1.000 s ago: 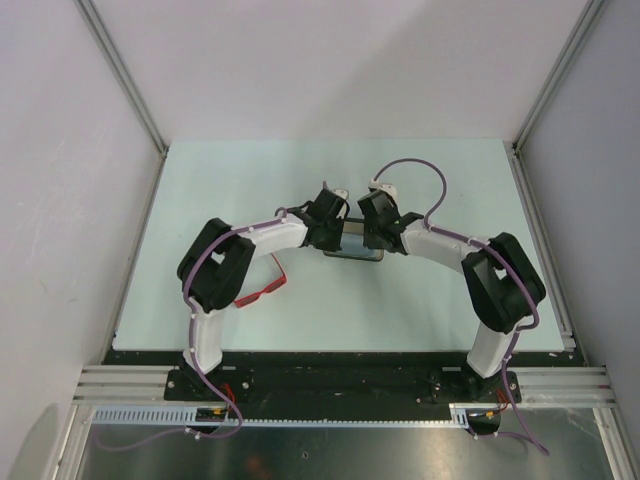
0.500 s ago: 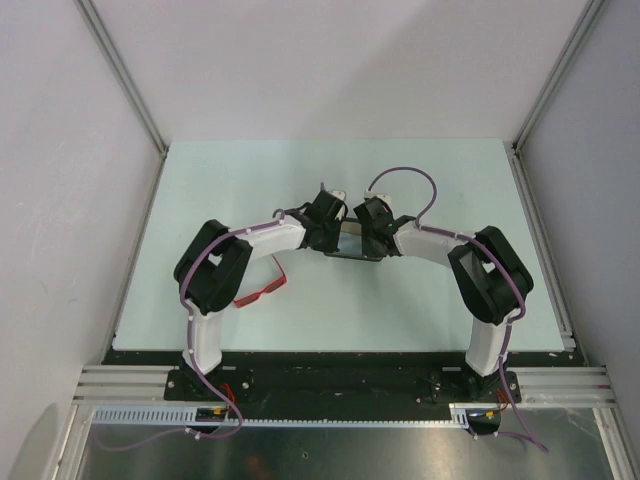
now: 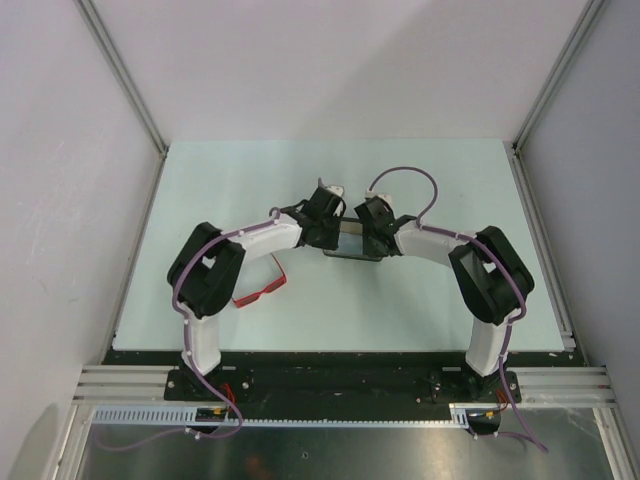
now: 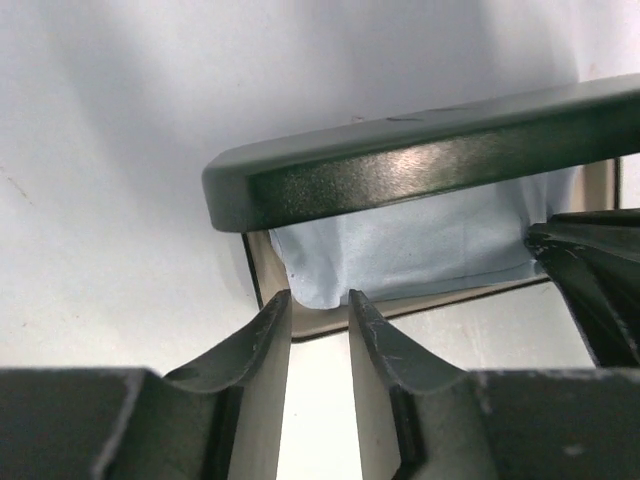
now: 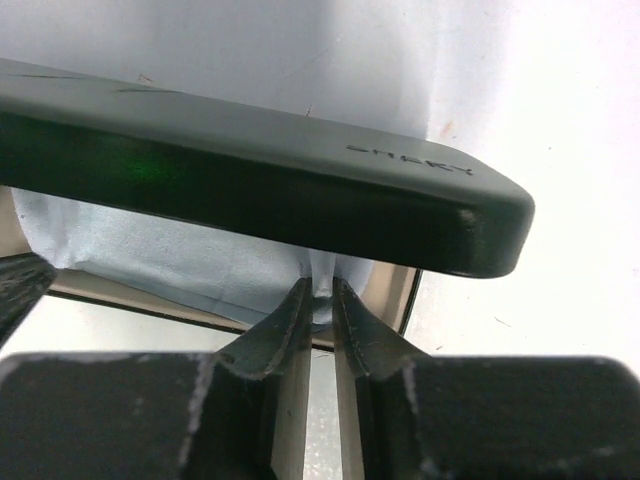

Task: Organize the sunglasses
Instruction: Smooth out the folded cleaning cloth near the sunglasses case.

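The red sunglasses lie on the table left of centre, partly under my left arm; neither wrist view shows them. The black case sits open at the centre, its lid raised over a tan inside. The pale blue cloth lies in the case. My left gripper is open at the case's left end, with a corner of the cloth between its fingertips. My right gripper is shut on a pinched fold of the cloth at the case's right end, under the lid.
The pale green table is bounded by metal rails left and right and white walls beyond. Both arms reach inward and meet over the case, and the right gripper's black fingers show at the right edge of the left wrist view.
The right gripper has moved down and closer to the case. The left arm's elbow has shifted a little to the left. The case and sunglasses have not moved.
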You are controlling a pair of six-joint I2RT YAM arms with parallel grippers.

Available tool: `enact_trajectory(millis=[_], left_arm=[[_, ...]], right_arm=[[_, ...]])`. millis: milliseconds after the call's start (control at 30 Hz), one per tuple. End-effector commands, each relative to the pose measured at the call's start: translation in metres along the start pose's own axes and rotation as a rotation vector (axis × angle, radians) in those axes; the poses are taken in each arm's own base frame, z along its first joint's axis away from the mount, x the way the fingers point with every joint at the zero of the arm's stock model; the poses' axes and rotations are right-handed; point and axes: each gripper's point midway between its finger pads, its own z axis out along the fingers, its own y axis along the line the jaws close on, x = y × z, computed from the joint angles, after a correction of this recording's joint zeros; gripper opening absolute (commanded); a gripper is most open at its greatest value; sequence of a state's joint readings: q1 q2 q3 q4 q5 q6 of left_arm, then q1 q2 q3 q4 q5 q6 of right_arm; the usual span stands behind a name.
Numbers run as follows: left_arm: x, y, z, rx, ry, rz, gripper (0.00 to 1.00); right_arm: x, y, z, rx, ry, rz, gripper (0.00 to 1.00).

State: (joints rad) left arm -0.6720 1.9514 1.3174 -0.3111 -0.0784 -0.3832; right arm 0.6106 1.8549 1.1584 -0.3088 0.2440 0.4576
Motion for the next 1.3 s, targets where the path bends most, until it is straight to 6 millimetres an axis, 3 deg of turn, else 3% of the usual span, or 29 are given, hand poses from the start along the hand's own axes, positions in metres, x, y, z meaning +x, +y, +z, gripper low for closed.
enact_trajectory(millis=[0, 133, 267, 400, 633, 933, 1267], left_arm=[[-0.045, -0.008, -0.036, 0.014, -0.136, -0.003, 0.36], [-0.046, -0.011, -0.036, 0.024, -0.136, -0.009, 0.36], [-0.038, -0.020, -0.027, 0.067, -0.097, -0.019, 0.29], [-0.033, -0.024, -0.017, 0.086, -0.073, -0.026, 0.20], [-0.028, -0.017, -0.003, 0.054, -0.064, -0.027, 0.17], [-0.012, -0.001, 0.014, -0.012, -0.050, -0.012, 0.15], [0.000, 0.007, 0.018, -0.039, -0.028, 0.003, 0.15]], right_arm=[[-0.024, 0.002, -0.019, -0.025, -0.064, 0.008, 0.21], [-0.039, 0.011, -0.030, -0.072, -0.113, 0.021, 0.30], [-0.045, 0.014, -0.032, -0.096, -0.125, 0.043, 0.27], [-0.037, 0.015, -0.023, -0.111, -0.091, 0.048, 0.19], [-0.021, 0.019, -0.010, -0.126, -0.032, 0.042, 0.11], [-0.007, 0.008, 0.003, -0.076, 0.009, 0.029, 0.08], [-0.005, -0.003, 0.003, -0.043, 0.017, 0.022, 0.08]])
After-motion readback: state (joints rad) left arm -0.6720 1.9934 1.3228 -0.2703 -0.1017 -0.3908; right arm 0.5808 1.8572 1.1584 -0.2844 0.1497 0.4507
